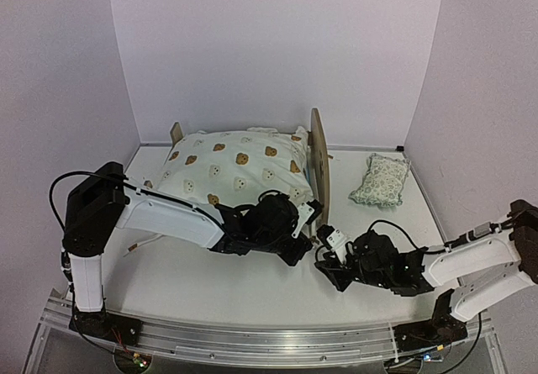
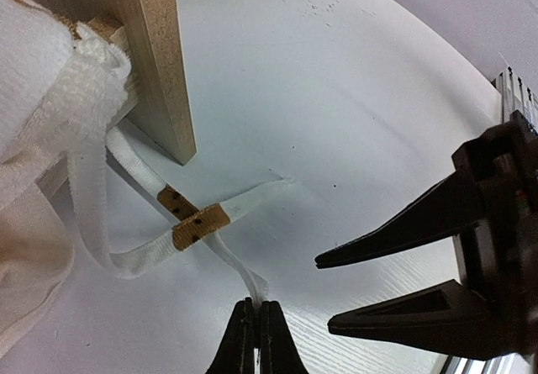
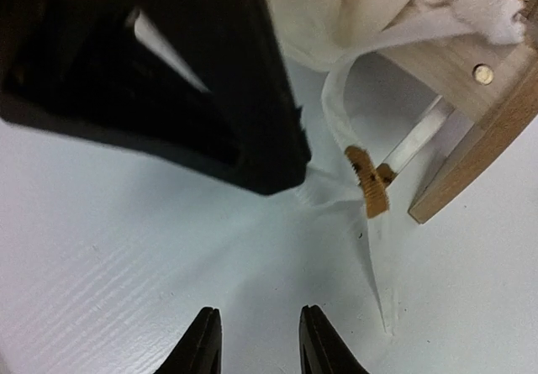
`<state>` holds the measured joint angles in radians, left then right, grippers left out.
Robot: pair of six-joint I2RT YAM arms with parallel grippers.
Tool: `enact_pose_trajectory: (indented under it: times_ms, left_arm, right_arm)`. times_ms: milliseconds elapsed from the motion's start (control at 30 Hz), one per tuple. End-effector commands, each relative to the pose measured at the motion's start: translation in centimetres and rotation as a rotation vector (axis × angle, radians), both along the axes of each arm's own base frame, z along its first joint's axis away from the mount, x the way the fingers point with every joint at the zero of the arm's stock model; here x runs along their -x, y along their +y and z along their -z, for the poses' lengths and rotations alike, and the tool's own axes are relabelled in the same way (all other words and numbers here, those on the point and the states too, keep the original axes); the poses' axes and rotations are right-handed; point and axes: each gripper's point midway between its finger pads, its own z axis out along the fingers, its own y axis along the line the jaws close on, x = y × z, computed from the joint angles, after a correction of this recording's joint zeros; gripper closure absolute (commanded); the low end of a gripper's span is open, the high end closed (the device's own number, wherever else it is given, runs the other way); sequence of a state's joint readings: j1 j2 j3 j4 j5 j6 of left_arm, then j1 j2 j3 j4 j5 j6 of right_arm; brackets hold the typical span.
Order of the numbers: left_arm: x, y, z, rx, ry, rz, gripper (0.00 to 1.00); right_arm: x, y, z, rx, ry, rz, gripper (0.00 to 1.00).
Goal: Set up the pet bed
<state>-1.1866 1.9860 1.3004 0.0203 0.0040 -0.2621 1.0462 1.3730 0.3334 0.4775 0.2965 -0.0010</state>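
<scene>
While the pet bed point(image 1: 318, 151) stands toward the far middle of the table point(image 1: 210, 281), its long axis runs left to right, with the tall headboard point(image 1: 319, 172) at the right end and a cream bear-print quilt point(image 1: 227, 168) heaped over the top, so any mattress is hidden. From the bed's near right corner, beside the headboard's wooden leg point(image 2: 160, 63), a white strap point(image 2: 134, 260) with a tan patch trails out across the table toward the arms. The left gripper point(image 2: 255, 307) has its jaws pinched together on the free end of that strap, just near of the leg, and it is the closer of the two to the bed. The right gripper point(image 3: 259, 315) hovers just beside it on the near right, jaws parted with nothing between them, fingertips aimed at the strap, so the bed corner lies far and slightly left of it. The next move probably turns on that strap, which runs roughly from the corner toward the near side. A small green-patterned pillow point(image 1: 380, 179) lies well apart, to the right of the headboard.
</scene>
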Motion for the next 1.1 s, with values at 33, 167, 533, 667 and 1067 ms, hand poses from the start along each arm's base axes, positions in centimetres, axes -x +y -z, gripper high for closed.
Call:
enact_pose_trajectory:
  times_ms: [33, 167, 533, 667, 1067]
  left_arm:
    - [-0.4, -1.1, -1.9, 0.038, -0.009, -0.011, 1.00]
    - [-0.3, -0.7, -1.9, 0.022, -0.003, -0.012, 1.00]
    - [0.2, -0.8, -2.3, 0.035, 0.025, 0.010, 1.00]
    - [0.2, -0.7, -2.7, 0.045, 0.039, 0.005, 1.00]
    - [-0.2, 0.1, -3.9, 0.071, 0.062, -0.016, 1.00]
  right_arm:
    - [-1.5, 2.6, -1.7, -0.011, -0.193, -0.093, 0.64]
    - [-2.0, 2.7, -1.8, -0.011, -0.233, -0.088, 0.58]
    - [-2.5, 2.0, -3.5, -0.025, -0.329, -0.062, 0.45]
    - [-3.1, 2.1, -3.8, -0.017, -0.382, -0.057, 0.46]
    - [-4.3, 3.2, -3.7, -0.043, -0.400, -0.081, 0.51]
